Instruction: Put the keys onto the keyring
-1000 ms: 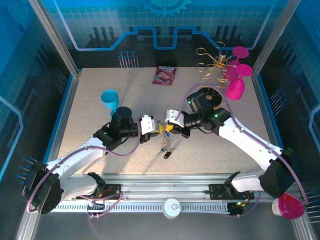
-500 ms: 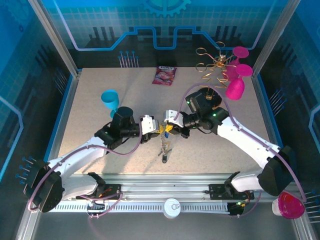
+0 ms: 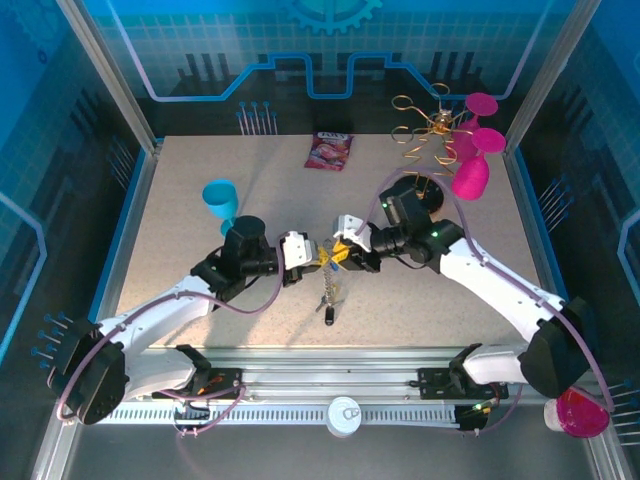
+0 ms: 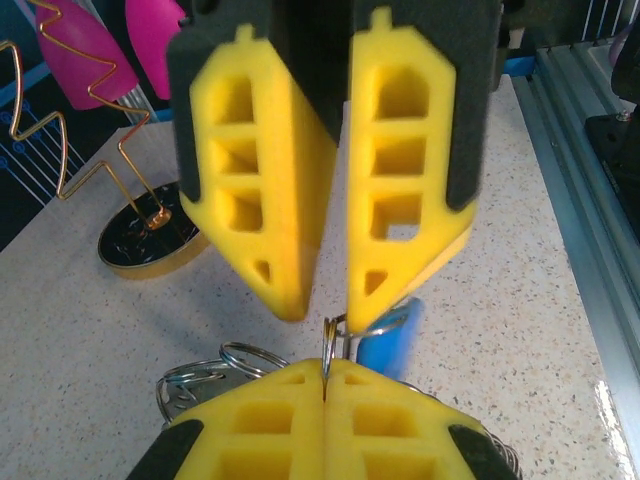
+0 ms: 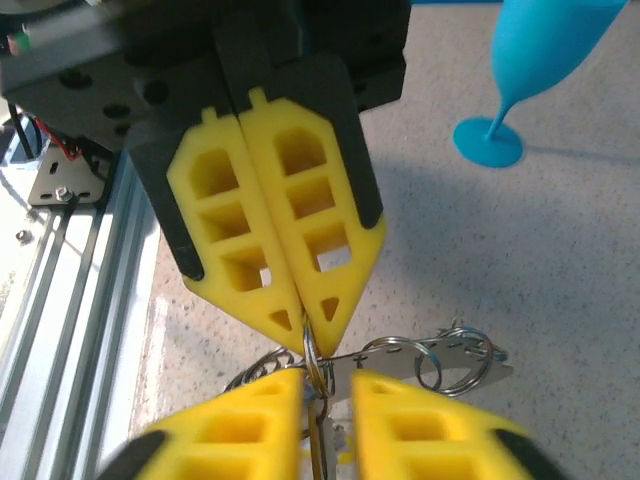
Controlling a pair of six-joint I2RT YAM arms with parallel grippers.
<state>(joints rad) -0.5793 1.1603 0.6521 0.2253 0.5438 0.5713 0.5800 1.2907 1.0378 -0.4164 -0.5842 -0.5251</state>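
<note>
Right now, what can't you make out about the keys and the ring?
Top view: the hanging bunch is too small to count keys or see what is threaded.
Left wrist view: the thin ring disappears into the shut left jaws; the blue key head is blurred.
Right wrist view: the metal cluster overlaps itself; what hangs between the open right jaws is cut off by the bottom edge.

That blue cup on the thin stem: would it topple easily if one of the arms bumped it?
Probably yes. The blue cup stands upright on a thin stem with a small round foot, so a sideways nudge would likely tip it. It looks like plastic, so it is probably light and unlikely to shatter. Once it is down, its round bowl might roll.
</note>
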